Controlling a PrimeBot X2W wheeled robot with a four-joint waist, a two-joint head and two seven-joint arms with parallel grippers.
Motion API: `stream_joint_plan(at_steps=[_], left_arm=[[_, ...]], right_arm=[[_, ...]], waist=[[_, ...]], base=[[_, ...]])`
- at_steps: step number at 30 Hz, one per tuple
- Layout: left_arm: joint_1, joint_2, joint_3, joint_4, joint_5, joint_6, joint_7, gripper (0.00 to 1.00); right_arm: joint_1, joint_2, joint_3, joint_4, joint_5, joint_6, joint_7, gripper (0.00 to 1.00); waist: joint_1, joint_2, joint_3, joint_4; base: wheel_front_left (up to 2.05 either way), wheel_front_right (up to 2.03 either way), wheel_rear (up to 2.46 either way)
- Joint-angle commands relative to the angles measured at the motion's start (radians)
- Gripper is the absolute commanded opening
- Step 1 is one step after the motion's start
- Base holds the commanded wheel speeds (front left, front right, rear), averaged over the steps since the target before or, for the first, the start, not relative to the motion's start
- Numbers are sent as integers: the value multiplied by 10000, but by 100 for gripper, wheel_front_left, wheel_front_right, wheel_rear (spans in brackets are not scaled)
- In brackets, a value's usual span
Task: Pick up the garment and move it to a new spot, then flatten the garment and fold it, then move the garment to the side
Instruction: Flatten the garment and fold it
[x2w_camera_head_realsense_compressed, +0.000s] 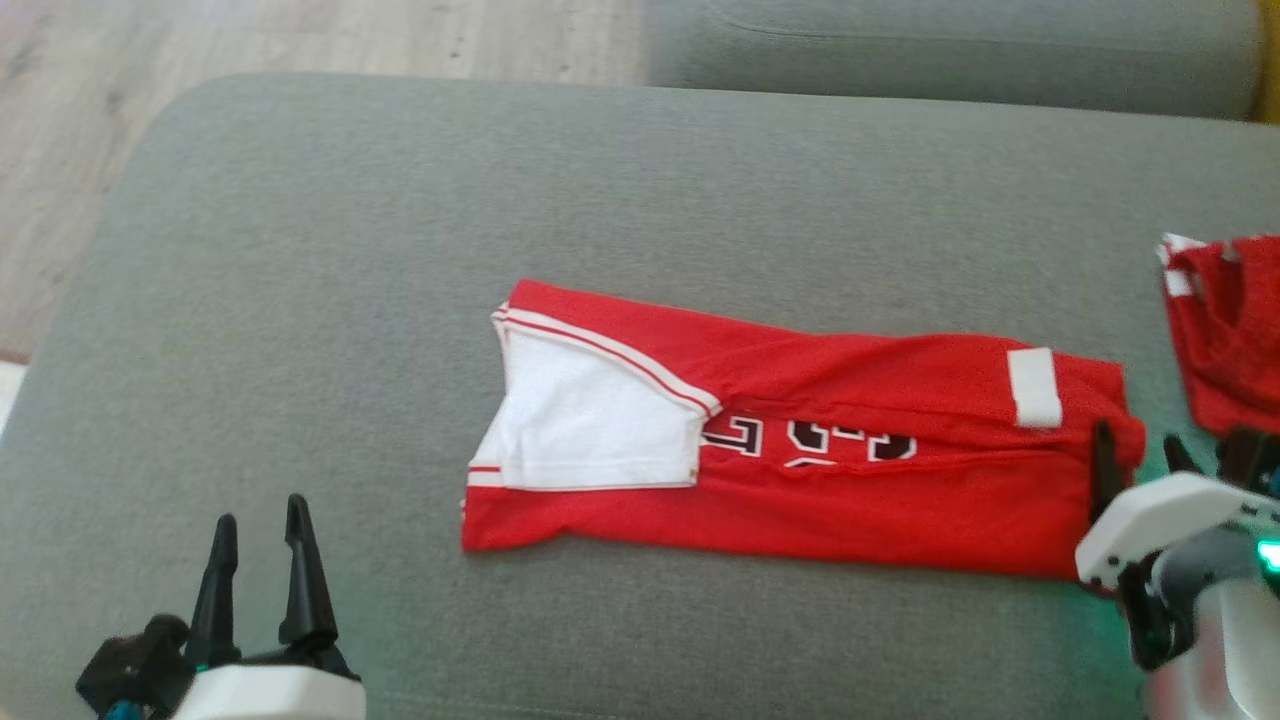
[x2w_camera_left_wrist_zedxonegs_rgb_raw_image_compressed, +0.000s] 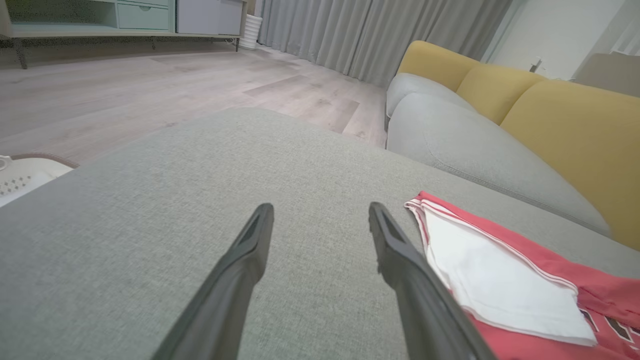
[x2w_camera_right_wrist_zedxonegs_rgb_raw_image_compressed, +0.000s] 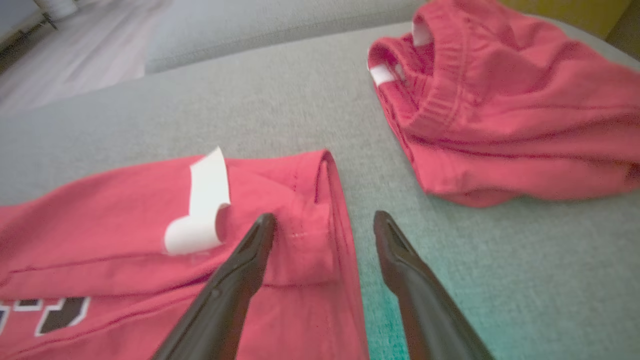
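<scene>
The garment (x2w_camera_head_realsense_compressed: 800, 450) is a red jersey with white trim and dark lettering, folded into a long strip on the grey cushion (x2w_camera_head_realsense_compressed: 350, 300). Its white panel (x2w_camera_left_wrist_zedxonegs_rgb_raw_image_compressed: 490, 280) lies at the left end; a white label (x2w_camera_right_wrist_zedxonegs_rgb_raw_image_compressed: 202, 200) sits near the right end. My left gripper (x2w_camera_head_realsense_compressed: 262, 532) stands open over bare cushion, left of the garment (x2w_camera_left_wrist_zedxonegs_rgb_raw_image_compressed: 600, 295), holding nothing (x2w_camera_left_wrist_zedxonegs_rgb_raw_image_compressed: 321, 212). Open too, my right gripper (x2w_camera_head_realsense_compressed: 1140, 445) straddles the right edge of the garment (x2w_camera_right_wrist_zedxonegs_rgb_raw_image_compressed: 125, 240), one finger above the cloth and the other above the cushion (x2w_camera_right_wrist_zedxonegs_rgb_raw_image_compressed: 324, 222). Nothing is gripped.
A second red garment (x2w_camera_head_realsense_compressed: 1225, 320) lies bunched at the cushion's right edge, close to my right gripper (x2w_camera_right_wrist_zedxonegs_rgb_raw_image_compressed: 510, 100). A grey sofa seat (x2w_camera_left_wrist_zedxonegs_rgb_raw_image_compressed: 475, 150) with yellow backs (x2w_camera_left_wrist_zedxonegs_rgb_raw_image_compressed: 575, 130) stands beyond. Wooden floor (x2w_camera_head_realsense_compressed: 200, 60) lies past the cushion's far-left corner.
</scene>
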Motion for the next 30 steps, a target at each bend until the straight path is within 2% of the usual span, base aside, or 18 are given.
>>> stream_joint_plan(at_steps=[1,9,14,15,16,18,19,25,30], left_arm=[[-168,34,427,-348,110,67,-123,100],[97,-40,621,-354,183,-38,-123,100],[66,-43,694,-434,221,-29,-123,100],[60,-43,707,-456,226,-16,-124,100],[49,-38,713,-465,229,-12,-124,100],[23,-22,735,-463,230,-11,-124,100],[9,-17,745,-462,230,-13,-124,100],[-7,15,774,-519,265,28,-124,100],[48,70,734,-703,321,75,-103,100]], right_arm=[[-298,-55,117,-105,-118,65,-85,100],[-450,-45,-237,1248,-232,65,-657,100],[-859,-43,49,2030,-61,65,-858,100],[-957,-43,123,2177,-19,65,-895,90],[-1055,-43,173,2325,0,65,-926,60],[-1233,-43,262,2610,-29,65,-946,16],[-1317,-43,309,2731,-30,65,-965,0],[-1602,-42,462,2920,-42,65,-1229,0],[-1617,-187,563,2367,38,65,-1233,0]], waist=[[-1,-1,-32,226],[-1,-1,-100,444],[-1,-1,52,289],[-1,-1,90,243],[-1,-1,120,205],[-1,-1,169,124],[-1,-1,190,80],[-1,-1,179,-186],[-1,-1,81,-541]], base=[[0,0,0],[0,0,0],[0,0,0],[0,0,0],[0,0,0],[0,0,0],[0,0,0],[0,0,0],[0,0,0]])
